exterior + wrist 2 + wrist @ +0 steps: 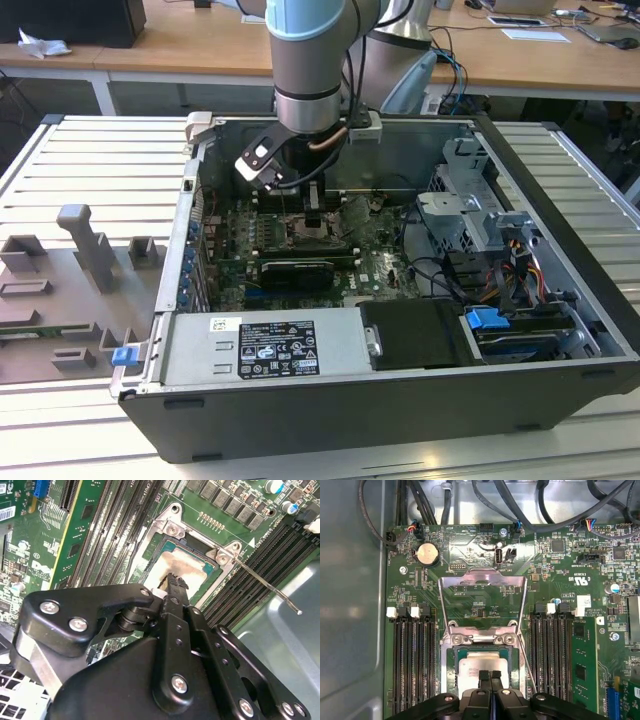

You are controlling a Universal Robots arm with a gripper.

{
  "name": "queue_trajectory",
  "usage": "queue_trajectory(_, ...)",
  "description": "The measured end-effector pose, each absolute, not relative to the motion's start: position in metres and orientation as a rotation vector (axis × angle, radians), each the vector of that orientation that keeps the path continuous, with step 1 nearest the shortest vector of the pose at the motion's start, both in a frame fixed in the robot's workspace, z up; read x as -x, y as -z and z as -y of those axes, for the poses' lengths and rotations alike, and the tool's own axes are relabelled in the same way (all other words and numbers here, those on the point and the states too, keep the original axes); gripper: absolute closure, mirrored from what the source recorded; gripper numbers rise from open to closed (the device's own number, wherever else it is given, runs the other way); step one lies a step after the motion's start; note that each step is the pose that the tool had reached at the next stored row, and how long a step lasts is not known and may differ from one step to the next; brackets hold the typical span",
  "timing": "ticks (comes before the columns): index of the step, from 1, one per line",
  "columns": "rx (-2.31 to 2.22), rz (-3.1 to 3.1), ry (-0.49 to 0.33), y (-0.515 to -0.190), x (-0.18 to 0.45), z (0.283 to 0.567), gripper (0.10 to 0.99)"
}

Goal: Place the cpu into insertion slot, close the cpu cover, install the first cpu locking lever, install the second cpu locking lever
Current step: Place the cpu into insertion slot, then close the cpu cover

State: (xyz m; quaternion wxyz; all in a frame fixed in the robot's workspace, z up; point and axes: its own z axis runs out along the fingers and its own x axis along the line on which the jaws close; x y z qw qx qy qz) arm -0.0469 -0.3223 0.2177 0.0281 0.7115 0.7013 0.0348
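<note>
The cpu (pixel 475 665) lies flat in the insertion slot (pixel 453 666) on the green motherboard; its pale metal face also shows in the second wrist view (pixel 187 567). The cpu cover (pixel 483 580) is swung open, away from the slot. My gripper (pixel 490 674) is shut, fingertips pressed together with nothing between them, right over the cpu's face; I cannot tell whether they touch it. In the exterior view the gripper (pixel 312 215) reaches down into the open computer case. One thin locking lever (pixel 265 586) juts out unlatched beside the slot.
Long black memory slots (pixel 412 665) flank the socket on both sides. Cables (pixel 485 500) hang along the case wall beyond the board. A black card (pixel 292 270), the power supply (pixel 265 345) and drive cages (pixel 470 215) crowd the case.
</note>
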Motion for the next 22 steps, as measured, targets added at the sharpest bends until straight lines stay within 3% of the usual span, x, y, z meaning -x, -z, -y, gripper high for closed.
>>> queue_trajectory(22,-2.197,-2.165,-0.106,-0.2244,0.0454,0.3223,0.980)
